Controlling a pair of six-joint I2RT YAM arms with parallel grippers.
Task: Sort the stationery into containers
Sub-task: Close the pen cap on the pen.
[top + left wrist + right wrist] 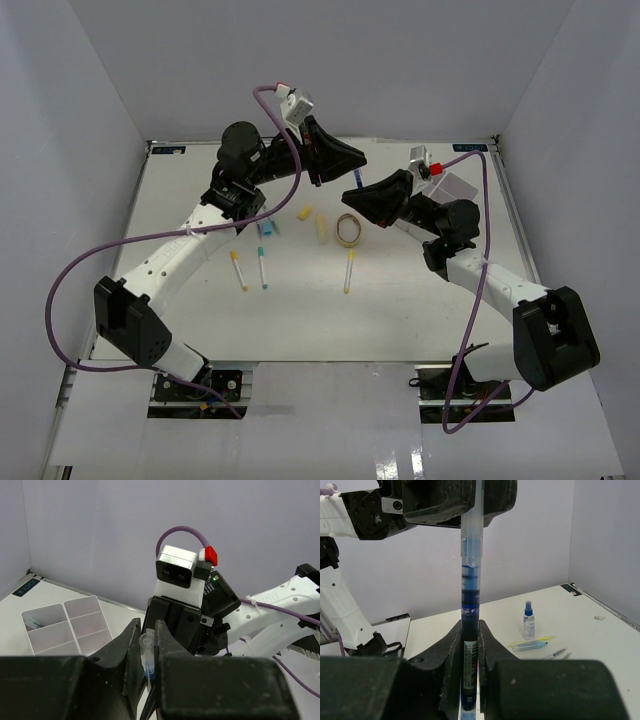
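Left tool (147,630) grips pen (146,652); 6-compartment tray (68,621) beyond holds 1 item (34,625).

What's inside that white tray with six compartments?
In the tray, one far compartment holds a thin dark-green thing, probably a pen, lying against the wall. The other five look empty, but the left arm's jaws hide the tray's near edge.

White table (300,320) inside pale lilac walls (80,120), a blue label (168,149) at its far-left corner
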